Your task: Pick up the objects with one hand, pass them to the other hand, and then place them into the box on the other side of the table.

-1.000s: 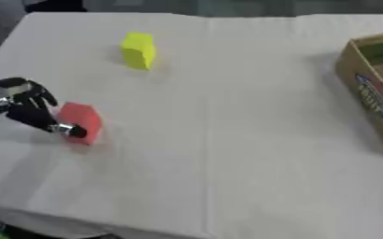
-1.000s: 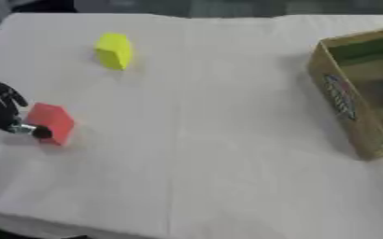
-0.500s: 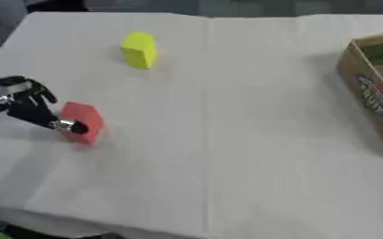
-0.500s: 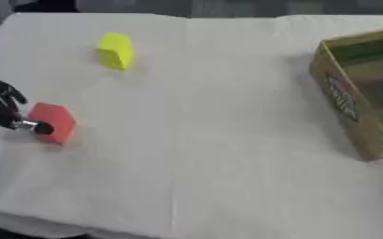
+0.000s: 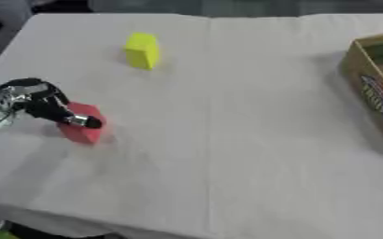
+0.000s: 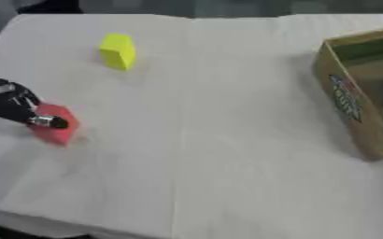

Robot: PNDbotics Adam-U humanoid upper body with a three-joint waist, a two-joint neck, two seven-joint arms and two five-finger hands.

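Left eye view showed the left hand (image 5: 41, 103) at the frame's left edge, its open fingers reaching around a red block (image 5: 82, 123) that sat on the white table (image 5: 227, 140). A yellow block (image 5: 142, 50) stood well apart in the upper left, and the cardboard box (image 6: 351, 98) lay open at the right edge.
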